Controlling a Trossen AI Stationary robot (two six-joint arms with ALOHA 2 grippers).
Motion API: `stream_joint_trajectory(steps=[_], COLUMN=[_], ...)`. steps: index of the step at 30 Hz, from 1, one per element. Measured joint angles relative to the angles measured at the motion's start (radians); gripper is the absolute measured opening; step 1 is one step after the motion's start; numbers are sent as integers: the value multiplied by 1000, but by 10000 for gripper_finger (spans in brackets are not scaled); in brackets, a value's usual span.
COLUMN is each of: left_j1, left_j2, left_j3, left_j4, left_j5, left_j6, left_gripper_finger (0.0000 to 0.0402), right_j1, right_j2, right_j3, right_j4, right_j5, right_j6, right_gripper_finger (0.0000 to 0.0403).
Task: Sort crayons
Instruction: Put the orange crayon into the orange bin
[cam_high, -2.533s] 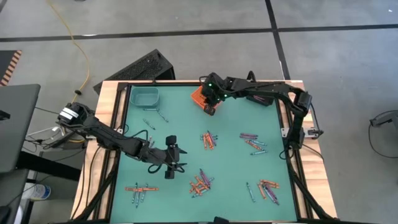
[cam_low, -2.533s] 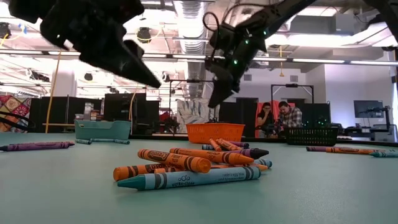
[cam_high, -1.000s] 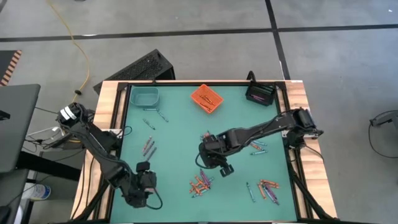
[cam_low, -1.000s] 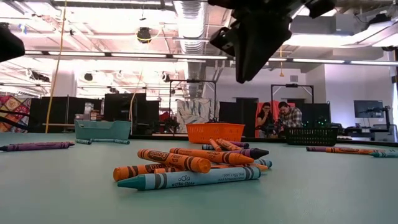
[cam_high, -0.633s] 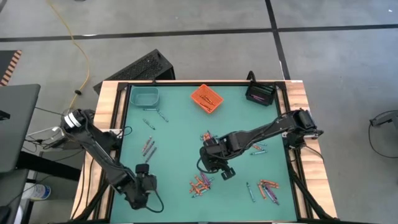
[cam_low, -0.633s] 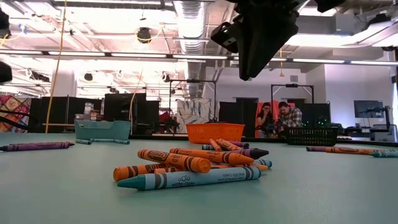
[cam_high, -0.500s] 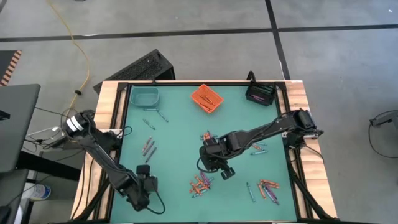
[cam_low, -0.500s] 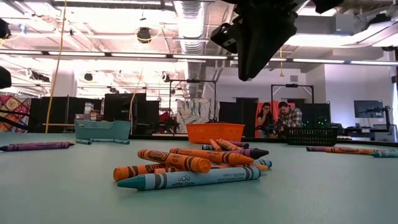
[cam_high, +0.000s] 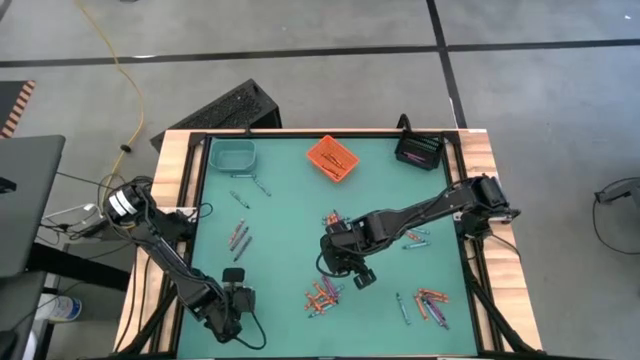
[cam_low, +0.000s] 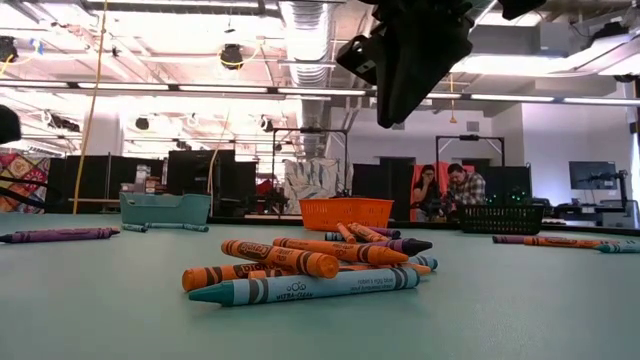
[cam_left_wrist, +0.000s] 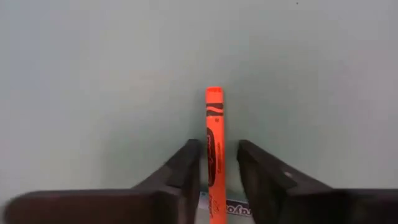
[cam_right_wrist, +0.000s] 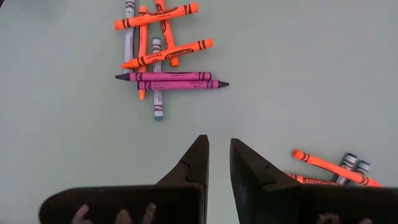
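Crayons lie scattered in clumps across the green table, left gripper down at its near-left corner, jaws narrowed around one orange crayon for binning, right gripper mid-table above bare table between clumps, jaws narrow, holding nothing.

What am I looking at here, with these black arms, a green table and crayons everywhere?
Two robot arms sort crayons on a green table. One camera looks straight down, one sits at table height, and one rides on each wrist. From above, the left gripper is at the near left corner; its wrist camera shows an orange crayon between its fingers, which stand close on either side of it. The right gripper hovers mid-table, jaws narrow with nothing between them, above bare table between crayon piles. A teal bin, an orange bin and a black bin stand along the far edge.
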Motion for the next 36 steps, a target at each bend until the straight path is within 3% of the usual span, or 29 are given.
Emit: stream_joint_trajectory(steps=[3,5,13,26,36], left_j1=[8,15,61,221,408], left_j2=[1,1,2,-91,-198], left_j3=[-1,-1,-2,41,42], left_j4=[17,25,72,64,72], left_j5=[-5,-5,-42,-304,-297], left_j6=[36,56,142,522,786], left_gripper_finger=[22,11,12,12,11], right_j1=[0,0,1,-3,-3], right_j2=[0,0,0,-1,-1], right_j3=[0,0,0,-44,-217], right_j4=[-4,-13,-101,-144,15], right_j5=[0,0,29,164,191], right_j6=[0,0,22,70,162], right_gripper_finger=[57,57,57,57,57])
